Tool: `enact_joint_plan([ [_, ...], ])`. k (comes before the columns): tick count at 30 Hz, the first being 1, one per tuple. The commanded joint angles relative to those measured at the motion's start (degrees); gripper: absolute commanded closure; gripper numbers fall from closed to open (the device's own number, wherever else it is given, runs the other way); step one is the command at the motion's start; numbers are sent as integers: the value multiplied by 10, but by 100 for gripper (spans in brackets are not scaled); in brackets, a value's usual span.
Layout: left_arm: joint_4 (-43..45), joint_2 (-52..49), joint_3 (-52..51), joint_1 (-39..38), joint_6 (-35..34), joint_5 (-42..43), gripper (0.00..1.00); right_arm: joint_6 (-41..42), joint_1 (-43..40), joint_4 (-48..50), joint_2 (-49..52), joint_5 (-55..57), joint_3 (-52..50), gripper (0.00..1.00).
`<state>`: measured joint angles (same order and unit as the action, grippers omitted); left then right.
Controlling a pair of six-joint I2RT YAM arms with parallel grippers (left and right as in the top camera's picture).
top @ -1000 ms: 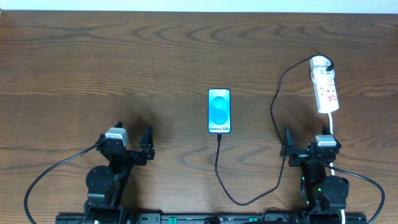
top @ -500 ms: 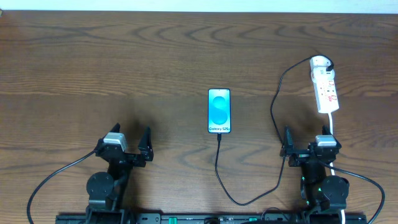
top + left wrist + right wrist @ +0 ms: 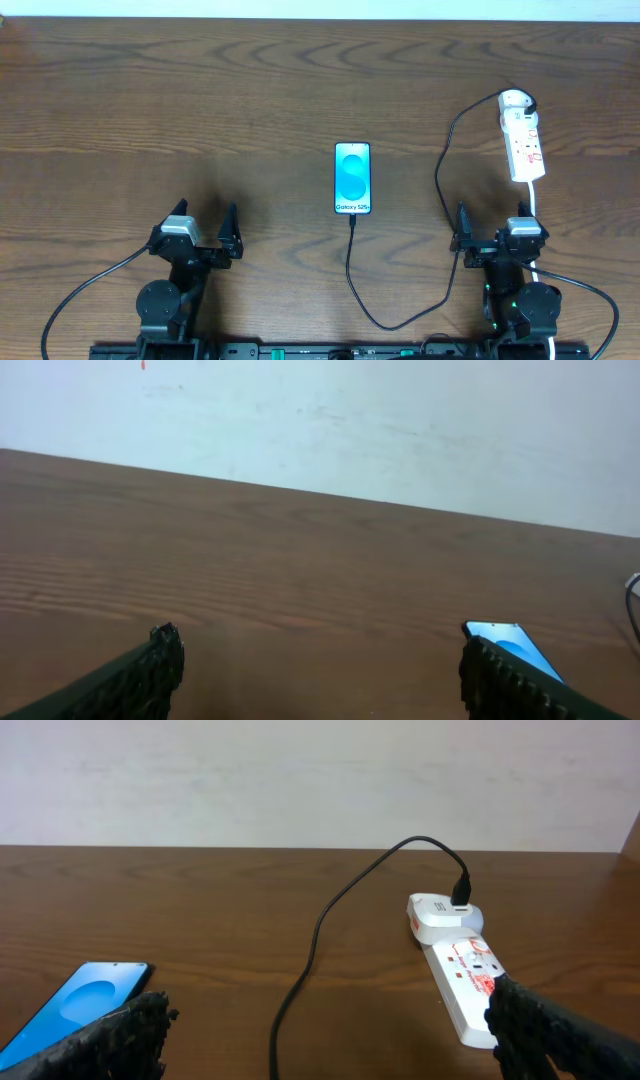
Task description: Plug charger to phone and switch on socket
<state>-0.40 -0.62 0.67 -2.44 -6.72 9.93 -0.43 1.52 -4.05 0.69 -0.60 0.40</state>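
Overhead, left hand [image 3: 207, 212] spread, right hand [image 3: 490, 215] spread

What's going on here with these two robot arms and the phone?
Nothing is being handled at the moment. The left gripper and the right gripper both sit open and empty at the near edge of the table. The phone lies in the middle, screen lit. The charger cable meets its near edge, apparently plugged in, and loops round to the far end of the power strip. Whether its switch is on cannot be told.
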Motion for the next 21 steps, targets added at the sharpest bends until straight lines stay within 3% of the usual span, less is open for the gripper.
enact_joint_plan([
  [1,-30,6,-5,3,40,6,10,8,3,-3,-4,2,-1,1],
  [21,-32,6,-5,3,71,-1,10,8,3,-3,-4,2,-1,1],
])
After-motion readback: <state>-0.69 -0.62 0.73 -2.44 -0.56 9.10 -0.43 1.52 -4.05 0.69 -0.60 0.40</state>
